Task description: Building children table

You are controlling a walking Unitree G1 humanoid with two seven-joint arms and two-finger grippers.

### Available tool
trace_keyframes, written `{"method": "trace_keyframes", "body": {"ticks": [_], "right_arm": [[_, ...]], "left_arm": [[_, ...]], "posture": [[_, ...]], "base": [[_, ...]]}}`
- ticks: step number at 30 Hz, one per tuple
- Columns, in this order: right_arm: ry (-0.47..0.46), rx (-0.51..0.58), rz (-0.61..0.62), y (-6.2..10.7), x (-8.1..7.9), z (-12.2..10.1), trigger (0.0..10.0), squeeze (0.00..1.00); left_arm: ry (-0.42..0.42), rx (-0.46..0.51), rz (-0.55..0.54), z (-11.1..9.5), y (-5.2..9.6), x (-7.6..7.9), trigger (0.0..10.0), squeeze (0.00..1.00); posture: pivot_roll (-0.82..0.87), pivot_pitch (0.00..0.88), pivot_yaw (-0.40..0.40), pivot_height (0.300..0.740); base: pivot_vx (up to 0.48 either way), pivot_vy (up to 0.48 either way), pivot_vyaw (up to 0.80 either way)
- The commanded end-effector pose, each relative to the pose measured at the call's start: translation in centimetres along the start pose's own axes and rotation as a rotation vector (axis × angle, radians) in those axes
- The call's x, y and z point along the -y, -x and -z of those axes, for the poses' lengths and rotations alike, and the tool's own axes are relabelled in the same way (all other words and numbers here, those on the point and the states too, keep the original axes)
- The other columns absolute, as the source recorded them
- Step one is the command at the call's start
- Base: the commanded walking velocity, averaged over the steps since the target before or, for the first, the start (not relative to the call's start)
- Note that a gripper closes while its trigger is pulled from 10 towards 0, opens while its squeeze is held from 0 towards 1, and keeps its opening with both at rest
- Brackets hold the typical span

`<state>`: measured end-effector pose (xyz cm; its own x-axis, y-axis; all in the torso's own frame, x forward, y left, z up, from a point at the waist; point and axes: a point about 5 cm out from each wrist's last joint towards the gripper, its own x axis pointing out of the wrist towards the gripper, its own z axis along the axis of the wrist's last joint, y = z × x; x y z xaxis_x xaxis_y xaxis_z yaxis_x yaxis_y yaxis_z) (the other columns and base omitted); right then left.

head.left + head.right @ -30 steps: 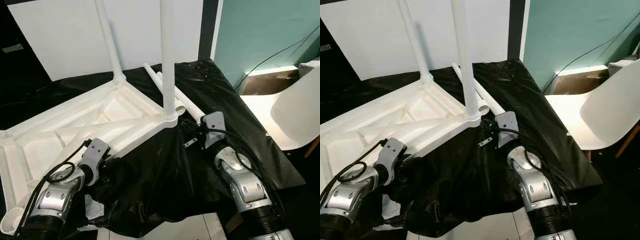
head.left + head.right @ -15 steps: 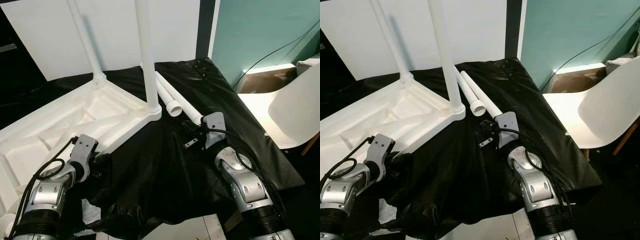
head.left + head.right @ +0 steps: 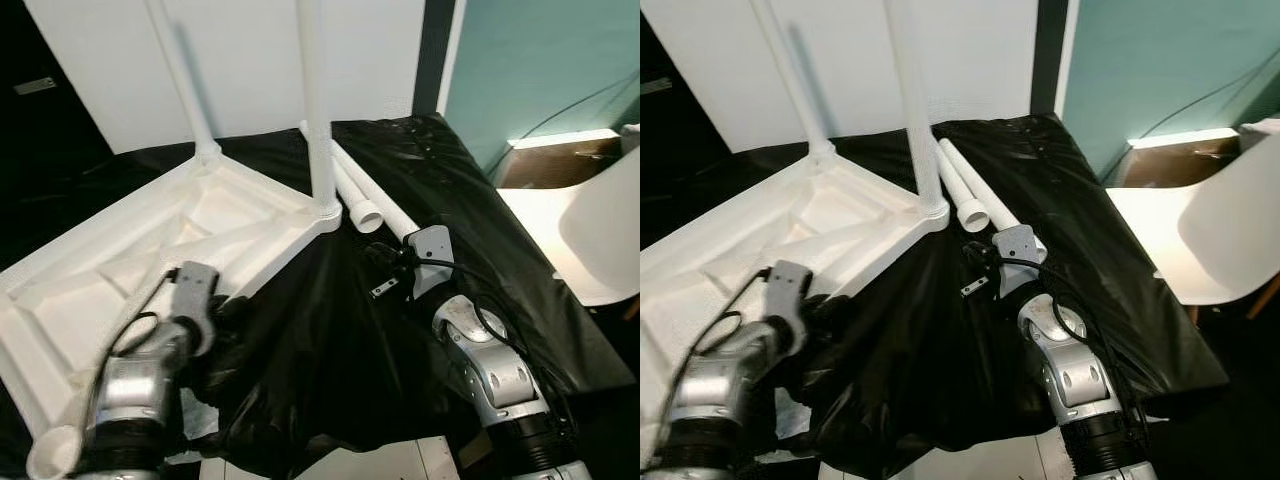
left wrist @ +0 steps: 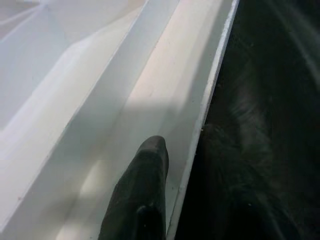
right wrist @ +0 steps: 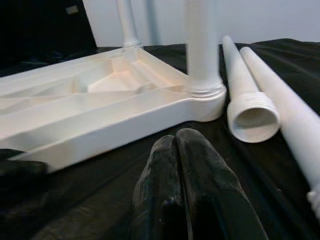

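Right wrist view: right claw [image 5: 177, 145] pressed together, near loose legs [image 5: 252, 117]; upturned tabletop [image 3: 150, 260] on black-draped bench [image 3: 480, 260]. Left claw [image 4: 142, 170] on its rim, state untellable. Legs likely light, stiff, slippery; grip mid-shaft

left arm [image 3: 150, 370] blurred, table legs [image 3: 312, 100] cropped
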<state>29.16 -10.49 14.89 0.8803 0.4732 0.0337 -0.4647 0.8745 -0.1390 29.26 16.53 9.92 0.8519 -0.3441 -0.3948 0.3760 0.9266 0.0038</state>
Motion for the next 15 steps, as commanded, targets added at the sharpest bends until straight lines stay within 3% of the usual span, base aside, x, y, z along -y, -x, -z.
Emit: {"method": "trace_keyframes", "body": {"ticks": [1, 2, 8, 9, 15], "right_arm": [[-0.005, -0.001, -0.010, 0.0, -0.1, 0.0, 10.0, 0.00], [-0.004, -0.001, -0.011, 0.0, -0.1, -0.1, 10.0, 0.00], [-0.002, -0.001, -0.010, -0.1, -0.1, -0.1, 10.0, 0.00], [-0.002, -0.002, -0.011, -0.1, -0.2, -0.1, 10.0, 0.00], [-0.001, -0.004, -0.014, -0.2, -0.3, 0.0, 10.0, 0.00]], "left_arm": [[-0.011, -0.081, 0.009, 2.3, -0.1, 0.8, 5.7, 0.00], [-0.045, -0.059, 0.034, 2.2, -0.1, 1.2, 10.0, 1.00], [-0.095, -0.005, 0.080, 1.4, 0.0, 1.8, 10.0, 1.00], [-0.107, 0.029, 0.095, 0.7, 0.1, 1.9, 10.0, 0.00], [-0.116, 0.087, 0.124, -0.4, 0.4, 1.8, 10.0, 0.00]], "posture": [[-0.04, 0.000, 0.051, 0.740], [-0.04, 0.000, 0.052, 0.740], [-0.04, 0.000, 0.051, 0.740], [-0.03, 0.000, 0.050, 0.740], [-0.03, 0.000, 0.050, 0.740]], "base": [[0.000, 0.000, 0.00], [0.000, 0.000, 0.00], [0.000, 0.000, 0.00], [0.000, 0.000, 0.00], [0.000, 0.000, 0.00]]}}
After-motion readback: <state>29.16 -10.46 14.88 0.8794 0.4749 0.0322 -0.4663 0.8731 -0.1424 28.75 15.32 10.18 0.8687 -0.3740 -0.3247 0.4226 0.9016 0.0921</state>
